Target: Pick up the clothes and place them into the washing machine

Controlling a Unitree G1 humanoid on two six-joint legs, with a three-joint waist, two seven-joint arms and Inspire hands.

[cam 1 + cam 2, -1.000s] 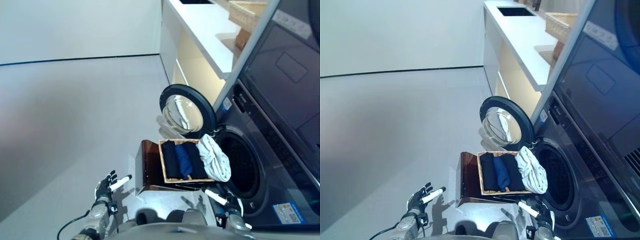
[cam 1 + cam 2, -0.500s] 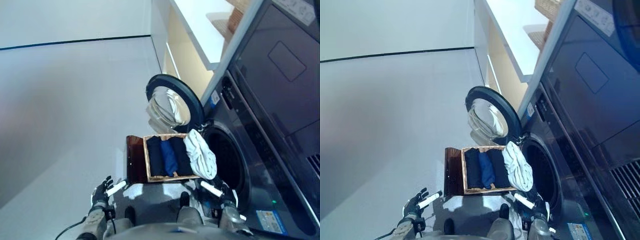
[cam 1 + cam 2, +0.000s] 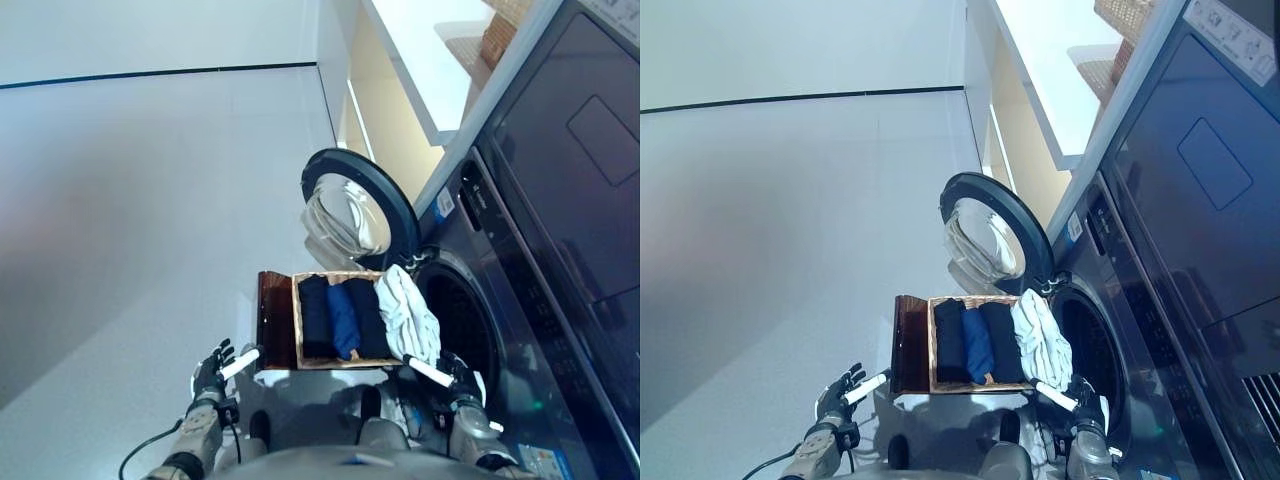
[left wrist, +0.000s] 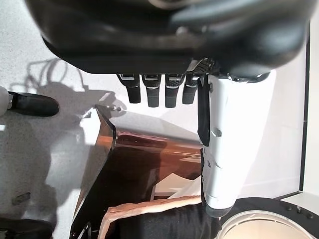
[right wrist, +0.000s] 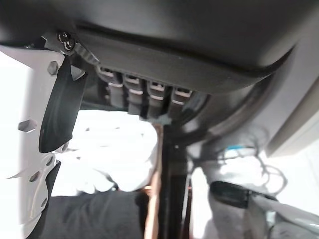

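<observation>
Two hands show at the near edge of the scene, one on each side of a basket. The left hand (image 3: 212,374) hangs over the grey floor (image 3: 130,200), just beside the near left corner of the brown stand (image 3: 272,325); its fingers (image 4: 152,92) are relaxed and only a little bent, the white-covered thumb stands out, and it grasps nothing. The right hand (image 3: 452,382) is near the front of the washer (image 3: 520,330), close to the near right corner of the basket (image 3: 297,325). Its fingers (image 5: 144,102) are also loose and it holds nothing; the white thumb points toward the clothes.

The basket is woven and light in colour, and it rests on the brown stand, which is directly before the washer opening. Inside it the clothes lie folded in a row: a dark piece (image 3: 314,318) on the left, a blue piece (image 3: 343,320) in the middle, another dark piece (image 3: 371,318) next to it. A white garment (image 3: 408,315) lies at the right end and hangs over the basket rim toward the drum (image 3: 462,325). None of the clothes is in the drum.

Beyond the basket, the round door (image 3: 358,208) stands open, swung to the left. Farther away is a white counter (image 3: 425,50), with another wicker basket (image 3: 1125,20) on it, partly cut by the picture edge.
</observation>
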